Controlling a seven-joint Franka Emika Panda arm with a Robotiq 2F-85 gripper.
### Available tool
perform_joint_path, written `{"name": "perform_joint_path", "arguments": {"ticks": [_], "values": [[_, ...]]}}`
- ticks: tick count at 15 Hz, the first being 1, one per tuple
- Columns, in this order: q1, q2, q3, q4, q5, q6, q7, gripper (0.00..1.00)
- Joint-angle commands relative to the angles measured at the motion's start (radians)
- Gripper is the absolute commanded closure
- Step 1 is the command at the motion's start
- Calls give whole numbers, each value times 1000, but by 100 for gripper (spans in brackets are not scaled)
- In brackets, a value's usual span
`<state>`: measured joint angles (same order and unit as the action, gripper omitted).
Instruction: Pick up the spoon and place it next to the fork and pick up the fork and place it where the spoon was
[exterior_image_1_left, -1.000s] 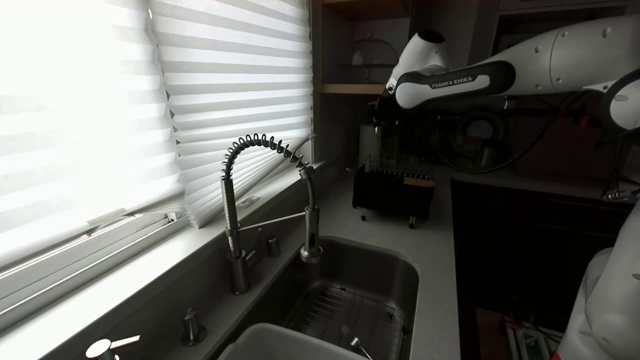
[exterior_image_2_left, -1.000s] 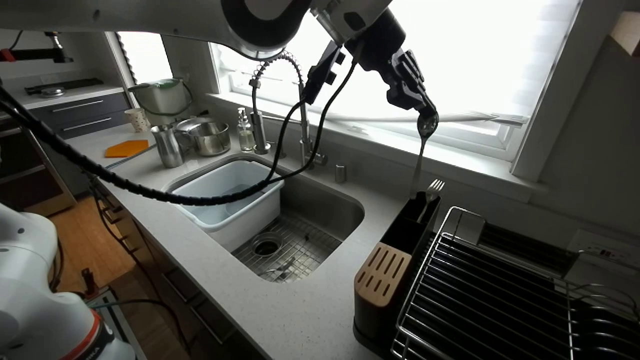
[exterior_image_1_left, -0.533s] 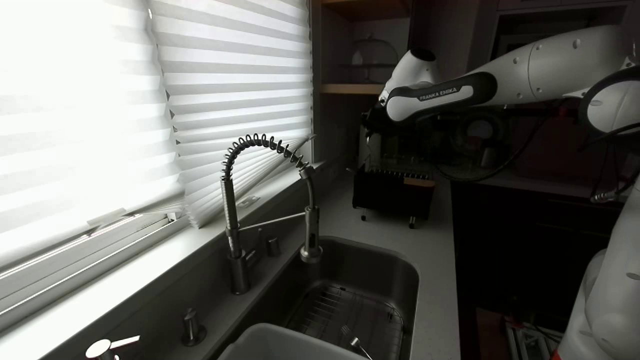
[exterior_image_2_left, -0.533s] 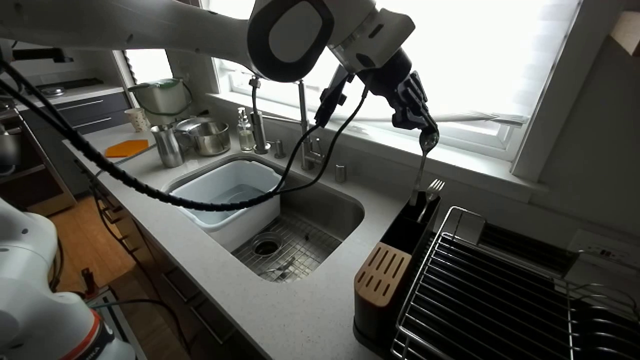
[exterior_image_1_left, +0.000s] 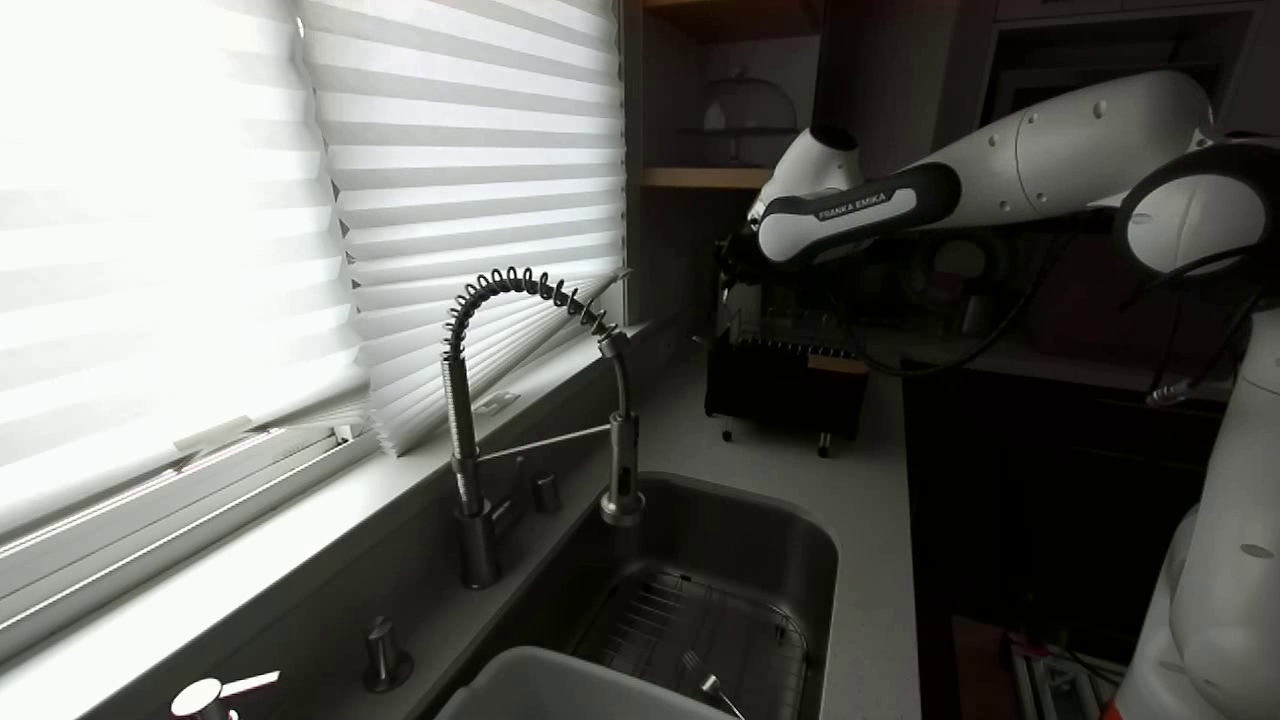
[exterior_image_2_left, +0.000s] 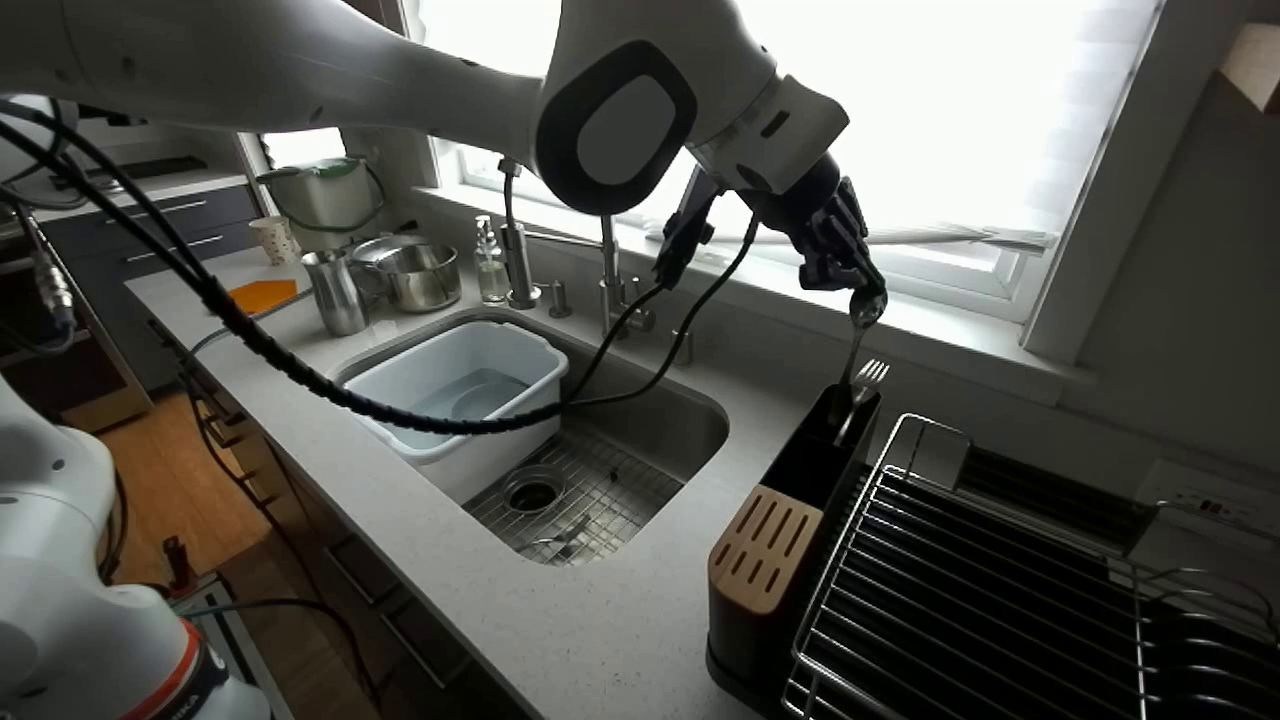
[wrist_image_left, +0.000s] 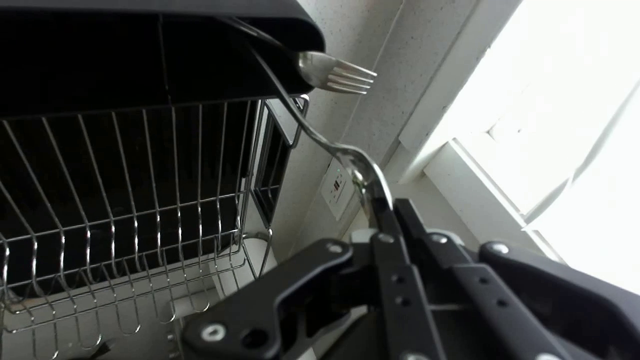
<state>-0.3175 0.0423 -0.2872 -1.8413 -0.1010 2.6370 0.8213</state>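
My gripper (exterior_image_2_left: 868, 286) is shut on the bowl end of the silver spoon (exterior_image_2_left: 852, 352), above the far end of a black utensil caddy (exterior_image_2_left: 735, 640). The spoon hangs handle down, tilted, with its handle reaching the caddy's far compartment beside the fork. In the wrist view the spoon (wrist_image_left: 311, 131) runs from my fingertips (wrist_image_left: 395, 204) into the dark compartment; its lower end is hard to see. The fork (exterior_image_2_left: 870, 376) leans in that end of the caddy, tines up; it also shows in the wrist view (wrist_image_left: 325, 71). In an exterior view my gripper (exterior_image_1_left: 727, 285) is dark.
A wire dish rack (exterior_image_2_left: 960, 560) stands against the caddy. The caddy's near end has a slotted wooden block (exterior_image_2_left: 765, 548). The window sill (exterior_image_2_left: 950, 318) is behind the gripper. The sink holds a white tub (exterior_image_2_left: 500, 450) and another fork (exterior_image_1_left: 712, 684). A tall faucet (exterior_image_1_left: 470, 440) stands behind.
My gripper has moved down with the spoon still in it. The spoon's handle has come lower, into the caddy's far end beside the fork. The fork has not moved.
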Motion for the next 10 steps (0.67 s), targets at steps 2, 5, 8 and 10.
{"name": "perform_joint_path", "arguments": {"ticks": [2,5,8,10], "values": [[3,28,-25,4,2,-4,-4,99],[3,41,-35,10,13,-26,-11,69],[4,47,-41,12,16,-33,-19,49],[5,50,-42,15,18,-35,-24,33]]}}
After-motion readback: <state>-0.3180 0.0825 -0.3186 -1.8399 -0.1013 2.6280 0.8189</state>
